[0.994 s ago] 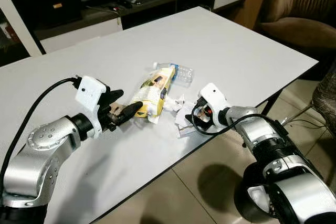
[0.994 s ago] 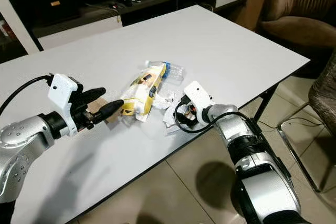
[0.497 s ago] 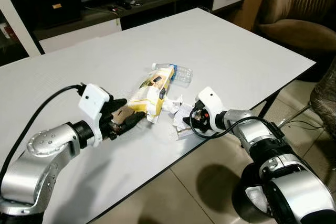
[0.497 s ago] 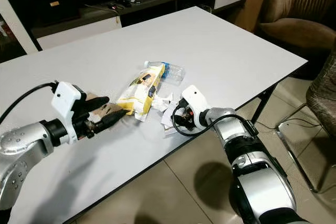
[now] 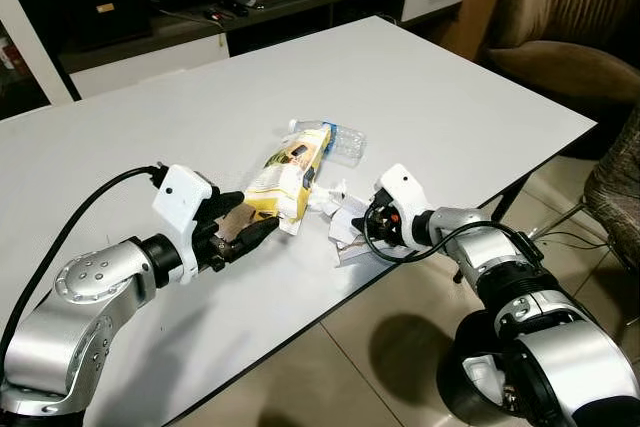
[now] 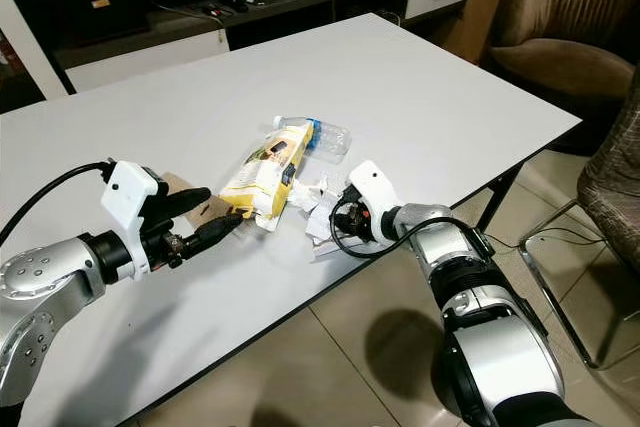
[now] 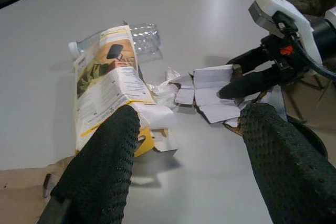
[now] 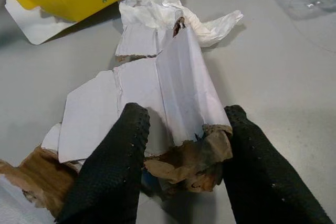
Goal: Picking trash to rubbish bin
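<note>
Trash pile near the table [image 5: 450,97] front edge. Right gripper [image 8: 181,145] jaws spread astride torn cardboard [image 8: 157,103], not clenched; scraps may scatter. Left gripper [image 7: 184,145] jaws released by yellow packet [image 7: 107,85]; could shove bottle [image 5: 340,139].

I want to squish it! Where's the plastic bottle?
The plastic bottle lies on the white table, mid-table in the head views, tucked behind the far end of the yellow carton, beyond both grippers.

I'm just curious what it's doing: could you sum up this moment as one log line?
left gripper: open, at yellow carton | right gripper: open around torn cardboard | clear bottle: lying on white table
</note>
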You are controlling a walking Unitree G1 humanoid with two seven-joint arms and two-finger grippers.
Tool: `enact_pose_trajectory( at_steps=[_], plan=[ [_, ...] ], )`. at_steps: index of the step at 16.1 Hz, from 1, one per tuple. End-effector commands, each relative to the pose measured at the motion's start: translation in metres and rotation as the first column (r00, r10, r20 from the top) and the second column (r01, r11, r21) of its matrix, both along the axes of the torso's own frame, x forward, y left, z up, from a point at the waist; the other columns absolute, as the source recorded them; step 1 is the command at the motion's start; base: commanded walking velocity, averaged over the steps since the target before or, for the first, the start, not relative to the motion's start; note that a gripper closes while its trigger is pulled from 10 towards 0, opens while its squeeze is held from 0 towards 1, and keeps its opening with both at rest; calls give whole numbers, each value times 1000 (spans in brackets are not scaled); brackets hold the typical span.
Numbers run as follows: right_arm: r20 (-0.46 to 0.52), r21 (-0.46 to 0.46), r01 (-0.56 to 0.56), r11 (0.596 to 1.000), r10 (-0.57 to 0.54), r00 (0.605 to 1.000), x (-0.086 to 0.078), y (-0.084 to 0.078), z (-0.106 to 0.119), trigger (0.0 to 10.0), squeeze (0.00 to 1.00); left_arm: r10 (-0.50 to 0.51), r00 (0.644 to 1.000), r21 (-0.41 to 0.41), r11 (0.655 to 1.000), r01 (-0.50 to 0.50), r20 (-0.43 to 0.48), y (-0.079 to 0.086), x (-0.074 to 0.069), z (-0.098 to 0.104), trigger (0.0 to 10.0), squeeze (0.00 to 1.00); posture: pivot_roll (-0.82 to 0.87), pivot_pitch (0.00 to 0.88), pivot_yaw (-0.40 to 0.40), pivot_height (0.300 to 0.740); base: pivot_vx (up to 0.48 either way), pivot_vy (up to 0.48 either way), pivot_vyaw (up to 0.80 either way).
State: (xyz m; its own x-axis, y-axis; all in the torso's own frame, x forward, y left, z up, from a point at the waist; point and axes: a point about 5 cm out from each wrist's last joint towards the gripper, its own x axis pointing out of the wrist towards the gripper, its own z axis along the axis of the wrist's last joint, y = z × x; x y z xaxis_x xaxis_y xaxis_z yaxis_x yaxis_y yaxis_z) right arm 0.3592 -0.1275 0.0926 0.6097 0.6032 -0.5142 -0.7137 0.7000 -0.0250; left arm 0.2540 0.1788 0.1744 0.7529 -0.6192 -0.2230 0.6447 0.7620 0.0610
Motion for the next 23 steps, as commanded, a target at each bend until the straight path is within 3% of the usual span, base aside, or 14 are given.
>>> enact_pose_trajectory(
  at_steps=[1, 6, 9, 11, 13, 17, 19, 20, 21, 22, 23],
  plan=[
    [18, 35, 1, 999, -2, 1000, 4, 3, 8, 0, 0, -3, 1000, 7, 1000, 3, 21, -2, 0, 2, 10000, 0, 0, 0, -16, 740, 0, 0, 0],
    [25, 191, 57, 980, -63, 998, 9, 4, 18, 0, 0, 13, 999, 7, 1000, -14, 32, -3, 2, 1, 10000, 0, -4, 0, -26, 740, 0, 0, 0],
    [55, 307, 93, 947, -115, 992, 15, 2, 32, 0, 0, 31, 999, 4, 1000, -31, 42, -3, 3, 1, 10000, 0, -4, 0, -31, 740, 0, 0, 0],
    [93, 487, 118, 865, -186, 978, 22, -3, 58, 0, 0, 50, 997, -3, 999, -50, 60, -3, 4, 2, 10000, 0, -1, 0, -37, 740, 0, 0, 0],
    [128, 607, 110, 787, -234, 964, 24, -10, 77, 0, 0, 77, 994, -23, 997, -75, 75, -5, 5, 2, 10000, 0, -2, 0, -42, 740, 0, 0, 0],
    [190, 863, 13, 505, -348, 918, 6, -19, 111, 0, 0, 221, 964, -76, 974, -212, 149, -7, 16, 0, 10000, 0, -24, 0, -14, 740, 0, 0, 0],
    [196, 890, -7, 456, -370, 908, -7, -22, 113, 0, 0, 270, 948, -93, 962, -257, 171, -10, 21, -1, 10000, 0, -29, 0, -11, 740, 0, 0, 0],
    [214, 885, 7, 465, -420, 882, -20, -24, 113, 0, 0, 302, 937, -106, 952, -287, 175, -12, 22, -4, 10000, 0, -34, 0, -8, 740, 0, 0, 0],
    [247, 848, 56, 527, -487, 838, -26, -27, 111, 0, 0, 333, 929, -107, 942, -319, 160, -13, 23, -7, 10000, 0, -38, 0, -7, 740, 0, 0, 0],
    [273, 783, 169, 598, -574, 772, -32, -33, 105, 2353, 0, 354, 924, -108, 934, -341, 144, -14, 23, -11, 10000, 0, -46, 0, -1, 740, 0, 0, 0],
    [334, 695, 245, 675, -606, 722, -45, -39, 98, 10000, 0, 362, 921, -114, 931, -348, 146, -18, 21, -14, 10000, 0, -55, 0, 4, 740, 0, 0, 0]
  ],
)
